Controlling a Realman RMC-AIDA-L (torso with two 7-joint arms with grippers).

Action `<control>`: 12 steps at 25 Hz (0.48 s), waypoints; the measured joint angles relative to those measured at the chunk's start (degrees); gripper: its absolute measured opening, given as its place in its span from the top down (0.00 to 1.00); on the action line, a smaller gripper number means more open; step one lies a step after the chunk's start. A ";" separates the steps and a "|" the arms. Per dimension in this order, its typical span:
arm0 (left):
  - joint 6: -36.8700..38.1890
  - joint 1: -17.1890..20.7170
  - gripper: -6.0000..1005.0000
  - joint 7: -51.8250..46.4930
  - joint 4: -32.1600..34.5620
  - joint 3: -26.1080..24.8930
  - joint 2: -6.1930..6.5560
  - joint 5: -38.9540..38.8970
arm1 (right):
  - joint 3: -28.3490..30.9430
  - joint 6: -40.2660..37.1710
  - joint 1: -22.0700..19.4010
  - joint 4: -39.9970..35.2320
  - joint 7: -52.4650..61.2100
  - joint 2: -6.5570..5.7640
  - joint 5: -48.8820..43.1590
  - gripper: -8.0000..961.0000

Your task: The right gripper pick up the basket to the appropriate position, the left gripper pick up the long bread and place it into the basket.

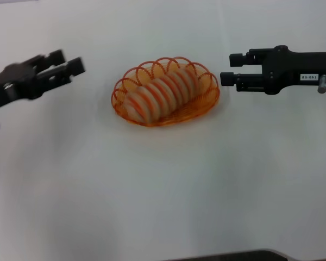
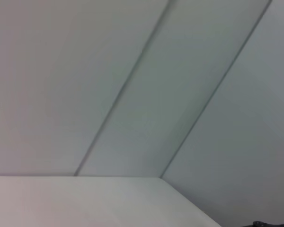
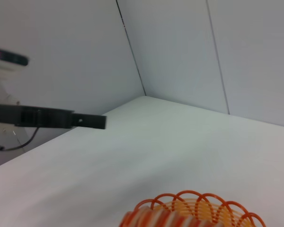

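Note:
The orange wire basket (image 1: 209, 100) stands on the white table in the middle of the head view. The long bread (image 1: 160, 92), tan with orange-red stripes, lies inside it along its length. My left gripper (image 1: 69, 62) is open and empty, hanging above the table well to the left of the basket. My right gripper (image 1: 230, 68) is open and empty, just off the basket's right end and apart from it. In the right wrist view the basket's rim (image 3: 199, 198) and the bread (image 3: 151, 220) show at the lower edge, with the left gripper (image 3: 92, 121) farther off.
The white table (image 1: 163, 185) stretches around the basket. Pale wall panels stand behind it in both wrist views. A dark edge (image 1: 233, 255) shows at the table's front. The left wrist view shows only wall and a table corner (image 2: 85, 198).

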 joint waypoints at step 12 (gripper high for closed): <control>0.39 1.84 0.16 3.45 -2.28 -3.19 -0.20 10.24 | -0.34 0.31 -0.35 0.00 0.10 0.48 -0.18 0.32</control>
